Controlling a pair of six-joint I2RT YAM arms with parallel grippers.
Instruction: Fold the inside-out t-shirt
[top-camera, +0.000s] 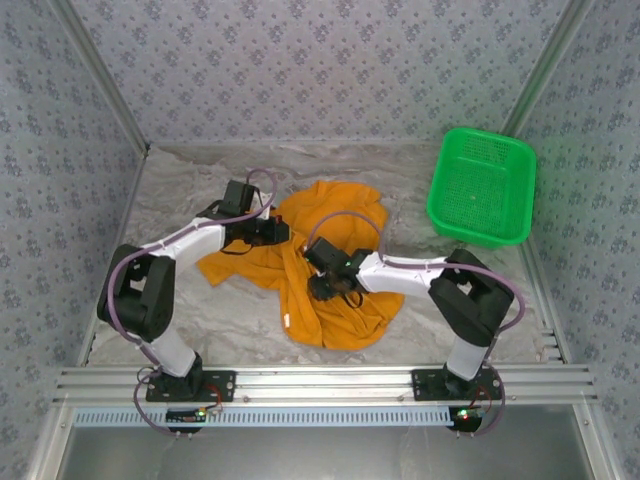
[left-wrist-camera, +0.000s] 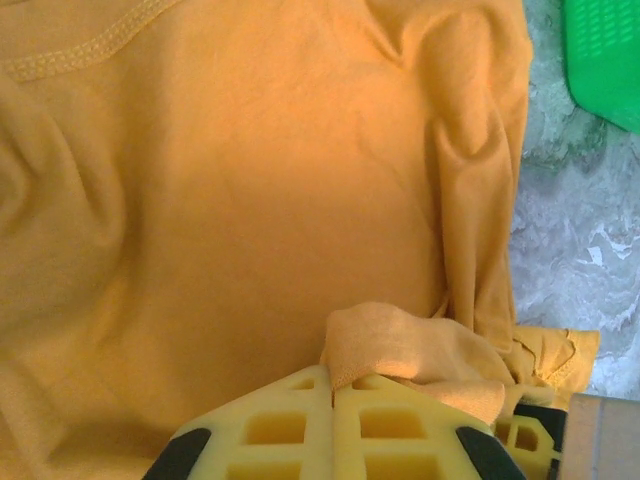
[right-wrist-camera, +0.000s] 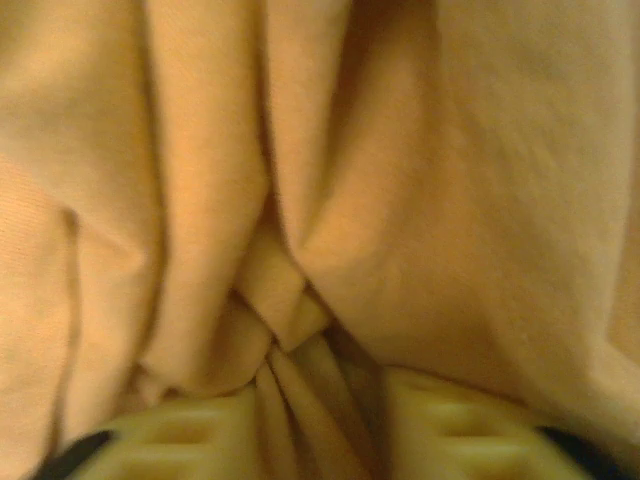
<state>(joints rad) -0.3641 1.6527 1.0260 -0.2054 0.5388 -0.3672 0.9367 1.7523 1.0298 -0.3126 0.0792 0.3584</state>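
- The plain orange-yellow cloth t-shirt (top-camera: 330, 312) lies crumpled in a heap on the grey-white marbled table cover (top-camera: 235, 322), with both grippers at it.
- The left gripper (top-camera: 272, 232) is raised over the heap's edge nearest the left arm. In the left wrist view, the left gripper (left-wrist-camera: 335, 382) has its yellow lattice fingers (left-wrist-camera: 270, 425) pressed together, with a small fold of the t-shirt (left-wrist-camera: 250, 200) pinched at their tips.
- Ahead of those closed jaws the cloth spreads broad and fairly smooth. A stitched seam (left-wrist-camera: 90, 45) crosses far ahead and to their left.
- To the right of the left jaws a thick ridge of fabric stands up. Past it are bare table cover (left-wrist-camera: 580, 260) and a corner of the green plastic mesh basket (left-wrist-camera: 605, 50).
- The right gripper (top-camera: 326, 287) sits on the middle of the heap. In the right wrist view, the right gripper (right-wrist-camera: 320, 415) has its yellow fingers (right-wrist-camera: 180, 440) partly apart.
- A bunch of t-shirt (right-wrist-camera: 450, 200) folds fills the gap between them, with creases running into it. Whether they are squeezing the cloth cannot be told.
- The basket (top-camera: 478, 236) stands well apart from both sets of jaws, beyond the right arm's far side.
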